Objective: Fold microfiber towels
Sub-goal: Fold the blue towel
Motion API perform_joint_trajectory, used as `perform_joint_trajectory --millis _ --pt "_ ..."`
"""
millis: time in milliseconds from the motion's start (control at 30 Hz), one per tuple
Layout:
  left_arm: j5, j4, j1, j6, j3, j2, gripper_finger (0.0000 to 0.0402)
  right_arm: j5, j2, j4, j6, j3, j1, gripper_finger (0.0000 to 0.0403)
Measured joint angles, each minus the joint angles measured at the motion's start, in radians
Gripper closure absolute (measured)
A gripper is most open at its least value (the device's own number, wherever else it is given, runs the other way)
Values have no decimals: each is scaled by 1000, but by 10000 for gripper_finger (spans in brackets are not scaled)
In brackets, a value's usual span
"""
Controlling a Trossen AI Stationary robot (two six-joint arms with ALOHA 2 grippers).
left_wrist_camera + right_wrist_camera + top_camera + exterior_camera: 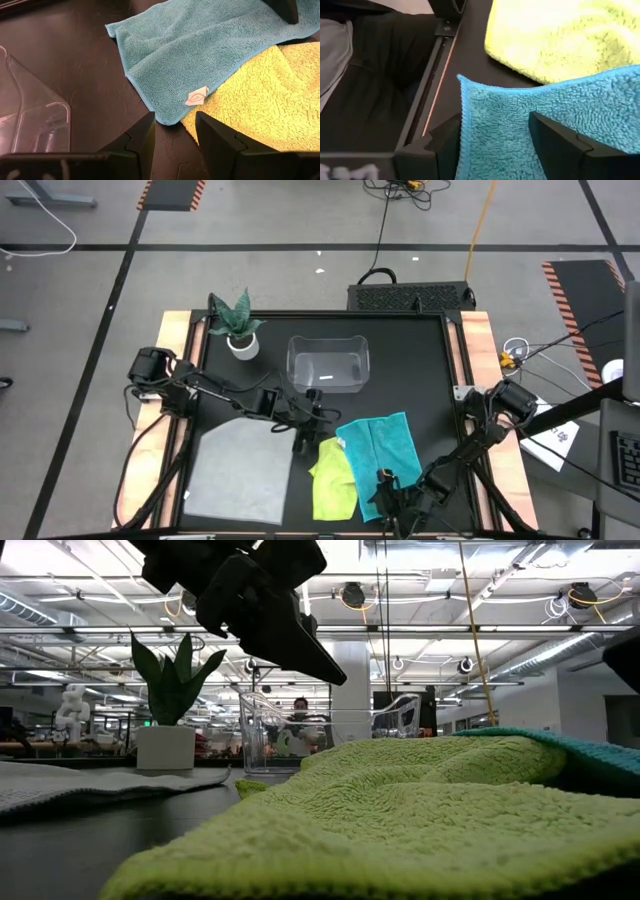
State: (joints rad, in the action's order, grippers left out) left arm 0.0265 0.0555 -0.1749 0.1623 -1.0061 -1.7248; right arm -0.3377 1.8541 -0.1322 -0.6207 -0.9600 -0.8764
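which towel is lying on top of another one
The teal towel: its corner overlaps the yellow-green towel. The grey towel lies flat by itself, apart from both.

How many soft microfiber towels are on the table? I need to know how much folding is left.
3. The light grey microfiber towel lies flat at the left; the yellow-green microfiber towel sits centre, partly under the teal blue microfiber towel. More could hide underneath.
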Motion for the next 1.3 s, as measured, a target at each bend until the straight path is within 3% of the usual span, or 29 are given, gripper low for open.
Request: perform_joint_trajectory --millis 200,400,467,800,1133,1300 --pt "0 0 0 2 0 0 259 -60 0 -8 2 0 3 231" --pt "0 -39 0 59 0 0 258 -73 0 -21 39 0 -13 369" --pt "0 -65 0 83 0 0 258 -83 -7 -23 65 0 -23 392" --pt "-1 -73 -15 198 0 -1 258 -214 -139 -23 200 0 -56 401" --pt "-90 125 -46 263 -1 -147 248 -302 -180 -9 295 0 -55 402" --pt "35 203 -50 285 -1 -179 211 -327 -212 -13 335 0 -58 402"
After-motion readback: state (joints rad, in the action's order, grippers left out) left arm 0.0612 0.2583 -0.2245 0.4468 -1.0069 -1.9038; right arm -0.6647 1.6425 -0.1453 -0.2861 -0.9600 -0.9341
